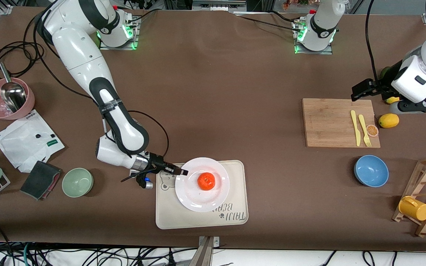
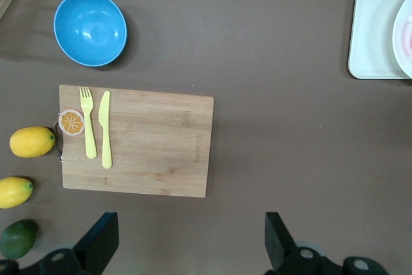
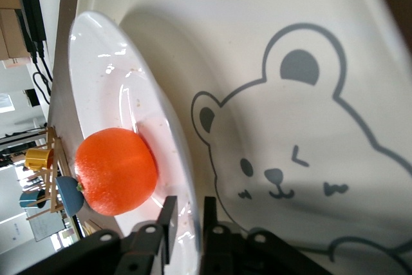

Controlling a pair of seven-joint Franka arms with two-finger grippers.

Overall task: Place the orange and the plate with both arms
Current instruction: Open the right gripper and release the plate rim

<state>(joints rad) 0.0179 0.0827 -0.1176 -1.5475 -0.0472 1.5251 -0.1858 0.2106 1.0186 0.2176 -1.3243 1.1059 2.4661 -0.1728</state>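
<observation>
I have the brown table (image 1: 235, 92) in front of me, and the largest thing that matters on it is the cream bear-printed tray (image 1: 235, 218), lying near the front camera's edge, closer to the right arm's end. It serves as the landing pad: the white plate (image 1: 194, 199) sits flat on it, midway between the ends of the tray, and the orange (image 1: 206, 181) rests in the middle of the plate, stem dimple up. So both task things look to be where they belong.

The right arm reaches down low from its base so that its gripper (image 1: 182, 172) meets the plate edge-on. In the right wrist view the two fingers (image 3: 168, 214) straddle the plate's rim (image 3: 187, 178), one above and one below, with only a narrow gap between them. I read that as a pinch on the rim that may be just letting go; I cannot say for certain whether the pads press the china at this instant.

The left gripper (image 2: 190, 243) hangs over bare table beside the cutting board (image 1: 338, 122), toward the left arm's end, fingers spread wide and holding nothing. That arm is waiting, parked clear of the tray so the two arms do not crowd each other.
</observation>
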